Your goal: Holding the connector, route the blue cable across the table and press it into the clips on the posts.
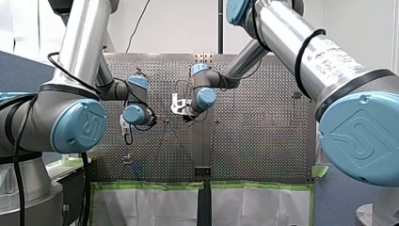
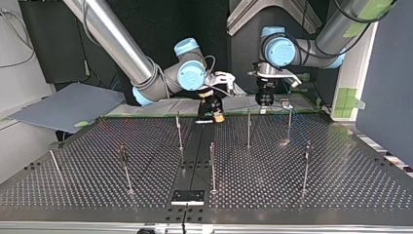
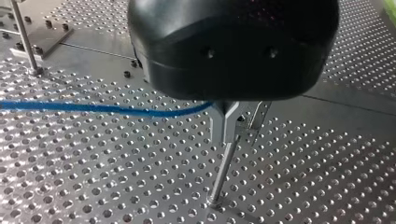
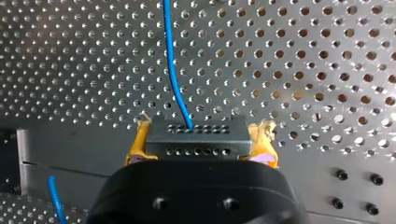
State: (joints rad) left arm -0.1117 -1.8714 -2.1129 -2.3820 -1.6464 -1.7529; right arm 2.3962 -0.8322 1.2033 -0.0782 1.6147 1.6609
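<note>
The connector (image 4: 196, 137) is pinched between the yellow pads (image 4: 139, 145) of the right tool (image 4: 201, 140); the blue cable (image 4: 173, 70) is seen leading ahead from it over the perforated surface (image 4: 303, 70). Under the left tool (image 3: 229, 125), the cable is met at the top of a post (image 3: 223, 172); whether that tool is spread or pressed together cannot be told.
</note>
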